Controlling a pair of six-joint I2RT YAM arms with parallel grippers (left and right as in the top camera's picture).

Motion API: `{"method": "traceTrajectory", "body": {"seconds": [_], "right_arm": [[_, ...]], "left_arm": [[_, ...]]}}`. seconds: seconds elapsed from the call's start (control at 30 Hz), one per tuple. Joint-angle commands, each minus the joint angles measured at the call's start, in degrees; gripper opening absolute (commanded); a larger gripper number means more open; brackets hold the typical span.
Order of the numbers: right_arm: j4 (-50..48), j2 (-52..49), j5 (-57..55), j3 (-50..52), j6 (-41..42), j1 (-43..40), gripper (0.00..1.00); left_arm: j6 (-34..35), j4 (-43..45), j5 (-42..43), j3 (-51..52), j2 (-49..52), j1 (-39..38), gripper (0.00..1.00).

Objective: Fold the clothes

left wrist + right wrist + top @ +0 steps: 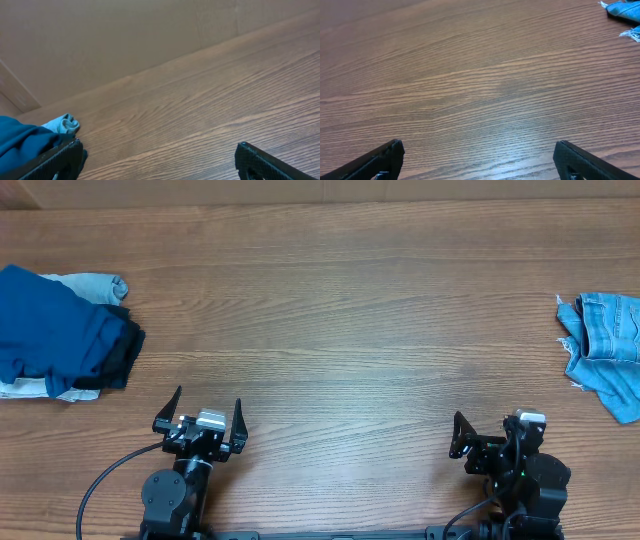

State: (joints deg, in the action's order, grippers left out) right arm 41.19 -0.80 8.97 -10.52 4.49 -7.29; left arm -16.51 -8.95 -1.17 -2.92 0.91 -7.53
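Jeans [607, 350] lie crumpled at the right edge of the desk [340, 300], untouched, so I judge the folding not yet begun. My left and right jaws both stand released, holding nothing.

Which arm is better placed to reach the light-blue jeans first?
Probably the right. The jeans lie at the right edge of the table, on the side of the right gripper, which is open. The left gripper sits nearer the folded pile.

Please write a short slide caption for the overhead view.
Left tool and right tool open; jeans at right edge, folded pile at left.
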Motion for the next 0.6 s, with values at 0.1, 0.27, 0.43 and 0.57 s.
{"method": "traceTrajectory", "body": {"seconds": [0.1,0.27,0.43,0.57], "right_arm": [[-0.2,0.4,0.0,1.1,0.0,0.3,1.00],[-0.2,0.4,0.0,1.1,0.0,0.3,1.00],[-0.2,0.4,0.0,1.1,0.0,0.3,1.00],[-4.6,0.4,1.0,1.1,0.4,0.3,1.00]], "left_arm": [[0.2,0.2,-0.7,0.6,-0.5,-0.4,1.00],[0.2,0.2,-0.7,0.6,-0.5,-0.4,1.00],[0.2,0.2,-0.7,0.6,-0.5,-0.4,1.00],[0.2,0.2,-0.7,0.6,-0.5,-0.4,1.00]]}}
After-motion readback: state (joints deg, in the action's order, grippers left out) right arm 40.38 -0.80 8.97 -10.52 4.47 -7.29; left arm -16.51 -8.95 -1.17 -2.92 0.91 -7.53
